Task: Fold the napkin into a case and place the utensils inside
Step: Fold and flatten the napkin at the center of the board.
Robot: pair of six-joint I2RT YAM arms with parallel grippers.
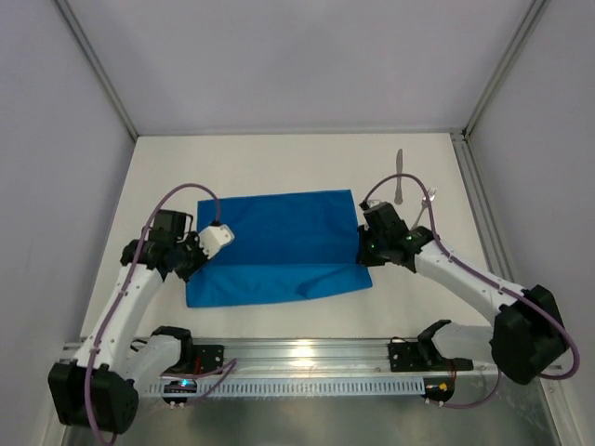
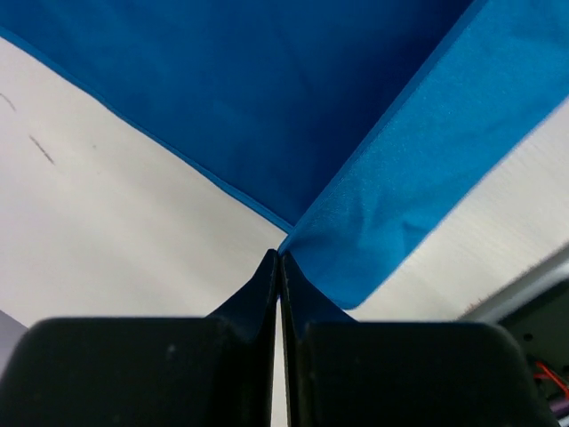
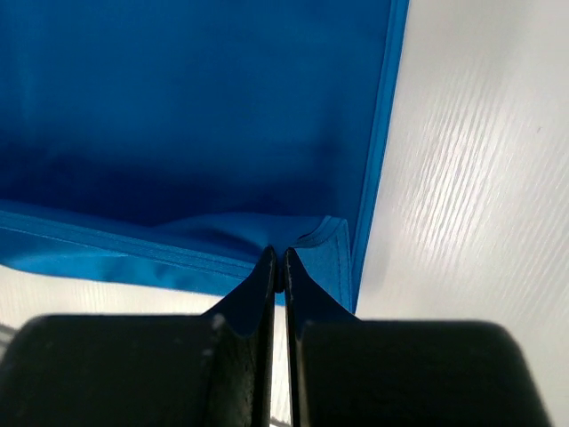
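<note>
The bright blue napkin [image 1: 279, 237] lies spread in the middle of the table, with a lighter folded band along its near side. My left gripper [image 1: 192, 263] is shut on the napkin's left near corner, and the left wrist view shows the cloth [image 2: 267, 89] pinched at the gripper's [image 2: 281, 258] tips. My right gripper [image 1: 365, 251] is shut on the right edge, and the right wrist view shows the hemmed cloth [image 3: 178, 107] gripped at this gripper's [image 3: 278, 255] tips. The silver knife [image 1: 399, 177] and fork [image 1: 427, 210] lie on the table beyond the right gripper, right of the napkin.
The white table [image 1: 279, 167] is bounded by grey walls with metal posts at the back corners. A metal rail [image 1: 307, 358] carrying the arm bases runs along the near edge.
</note>
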